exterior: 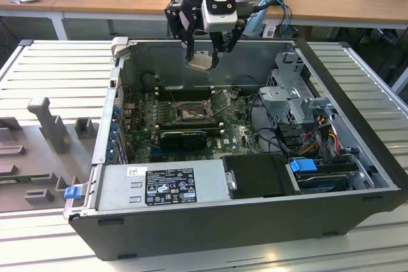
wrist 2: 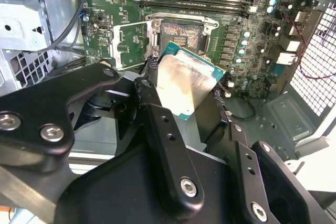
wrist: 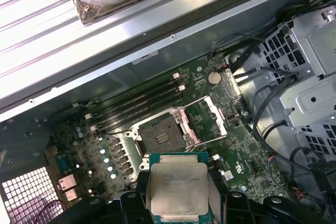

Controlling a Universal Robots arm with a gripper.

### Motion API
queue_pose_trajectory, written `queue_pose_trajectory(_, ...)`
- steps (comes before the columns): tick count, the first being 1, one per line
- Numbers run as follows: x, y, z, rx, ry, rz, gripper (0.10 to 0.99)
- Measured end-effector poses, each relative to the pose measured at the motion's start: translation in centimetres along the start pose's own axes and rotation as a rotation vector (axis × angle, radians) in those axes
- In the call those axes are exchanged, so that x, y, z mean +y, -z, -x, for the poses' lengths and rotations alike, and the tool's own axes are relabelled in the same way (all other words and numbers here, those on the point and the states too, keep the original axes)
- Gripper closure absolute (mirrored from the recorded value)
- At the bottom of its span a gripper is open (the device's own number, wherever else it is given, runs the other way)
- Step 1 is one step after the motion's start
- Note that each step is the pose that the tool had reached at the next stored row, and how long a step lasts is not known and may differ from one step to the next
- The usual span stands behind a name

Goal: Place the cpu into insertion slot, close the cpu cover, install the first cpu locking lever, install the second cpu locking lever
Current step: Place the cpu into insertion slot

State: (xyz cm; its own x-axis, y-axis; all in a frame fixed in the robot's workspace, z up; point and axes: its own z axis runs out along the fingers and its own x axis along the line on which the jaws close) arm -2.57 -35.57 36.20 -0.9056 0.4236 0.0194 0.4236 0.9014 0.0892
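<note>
Fingers [wrist 2: 157,124] of the gripper [exterior: 203,54] are clamped on the cpu [wrist: 177,190], held well above the slot [wrist: 161,136]. The slot lies bare, with the cover [wrist: 207,121] standing open beside it. Risk: the cpu looks tilted in the second wrist view; set down so, it could seat skewed and bend contacts. The slot's pins and the cpu's corner mark are too small to tell, and the fingers hide the cpu's gripped edges.
</note>
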Motion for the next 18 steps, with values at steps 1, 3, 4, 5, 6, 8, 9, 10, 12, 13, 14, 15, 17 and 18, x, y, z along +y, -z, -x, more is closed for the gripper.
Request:
queue_pose_trajectory(1,0.00,0.00,0.00,-0.0002,-0.001,0.000,0.557)
queue_pose_trajectory(3,0.00,0.00,0.00,-0.0010,-0.011,0.000,0.557)
queue_pose_trajectory(4,0.00,0.00,0.00,-0.0020,-0.020,0.000,0.557)
queue_pose_trajectory(5,0.00,-0.01,-0.01,-0.0031,-0.031,0.000,0.557)
queue_pose_trajectory(6,0.00,-0.02,0.00,-0.0052,-0.052,0.000,0.557)
queue_pose_trajectory(8,0.00,-0.03,0.00,-0.0080,-0.081,0.000,0.557)
queue_pose_trajectory(9,-0.01,-0.04,0.00,-0.0097,-0.101,0.000,0.557)
queue_pose_trajectory(10,-0.01,-0.04,0.00,-0.0109,-0.115,0.001,0.557)
queue_pose_trajectory(12,0.00,-0.05,0.00,-0.0135,-0.143,0.001,0.557)
queue_pose_trajectory(13,-0.01,-0.06,0.00,-0.0144,-0.155,0.002,0.557)
queue_pose_trajectory(14,0.00,-0.08,0.00,-0.0148,-0.159,0.002,0.557)
queue_pose_trajectory(15,-0.01,-0.15,0.00,-0.0151,-0.161,0.002,0.557)
queue_pose_trajectory(17,-0.04,-0.35,0.01,-0.0151,-0.162,0.001,0.557)
queue_pose_trajectory(18,-0.04,-0.36,0.01,-0.0152,-0.163,0.002,0.557)
